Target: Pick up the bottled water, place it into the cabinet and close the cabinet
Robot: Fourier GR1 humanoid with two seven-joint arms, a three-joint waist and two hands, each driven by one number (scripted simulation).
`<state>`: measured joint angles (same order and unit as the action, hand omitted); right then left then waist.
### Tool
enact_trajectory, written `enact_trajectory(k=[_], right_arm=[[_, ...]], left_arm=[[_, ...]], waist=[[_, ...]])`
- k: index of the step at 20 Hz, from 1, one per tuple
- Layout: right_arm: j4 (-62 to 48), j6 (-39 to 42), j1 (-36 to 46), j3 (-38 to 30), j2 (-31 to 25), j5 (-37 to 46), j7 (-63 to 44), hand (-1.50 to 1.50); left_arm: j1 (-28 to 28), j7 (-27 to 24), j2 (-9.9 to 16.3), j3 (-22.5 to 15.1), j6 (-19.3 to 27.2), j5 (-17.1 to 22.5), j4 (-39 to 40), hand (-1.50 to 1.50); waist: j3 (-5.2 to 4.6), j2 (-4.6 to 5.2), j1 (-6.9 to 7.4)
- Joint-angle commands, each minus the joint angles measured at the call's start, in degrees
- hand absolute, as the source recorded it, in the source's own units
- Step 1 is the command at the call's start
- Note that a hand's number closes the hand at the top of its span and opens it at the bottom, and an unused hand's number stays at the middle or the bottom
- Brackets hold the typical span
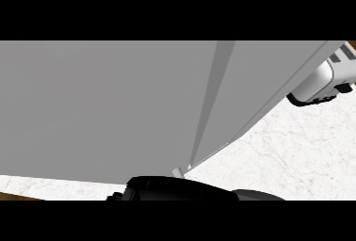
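The bottle is not showing. The cabinet (104, 108) is filling most of the view — grey panels over the counter (299, 150). A black hand (173, 188) is sitting at the lower edge beneath it — its fingers cannot be made out.

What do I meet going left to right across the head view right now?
Big grey cabinet panel → its narrow vertical edge strip → second grey cabinet face → white marbled counter → white appliance at the upper right edge. A black hand sits at the bottom centre; which hand is unclear.
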<state>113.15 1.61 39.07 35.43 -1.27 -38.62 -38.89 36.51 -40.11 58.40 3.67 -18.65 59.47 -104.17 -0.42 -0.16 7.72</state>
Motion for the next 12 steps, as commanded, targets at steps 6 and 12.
enact_trajectory(k=[6,12], right_arm=[[-19.17,-4.78,17.13,-5.52,1.25,-14.51,1.6,1.5],[-27.6,-0.16,16.17,-8.9,1.27,-16.29,1.35,1.5]], left_arm=[[10.04,-2.2,-2.78,6.48,-5.96,-0.86,-0.37,-1.5],[14.1,-1.12,-4.59,13.69,-11.41,1.46,0.6,-1.5]], waist=[[0.4,0.11,-3.63],[0.46,0.03,-5.2]])
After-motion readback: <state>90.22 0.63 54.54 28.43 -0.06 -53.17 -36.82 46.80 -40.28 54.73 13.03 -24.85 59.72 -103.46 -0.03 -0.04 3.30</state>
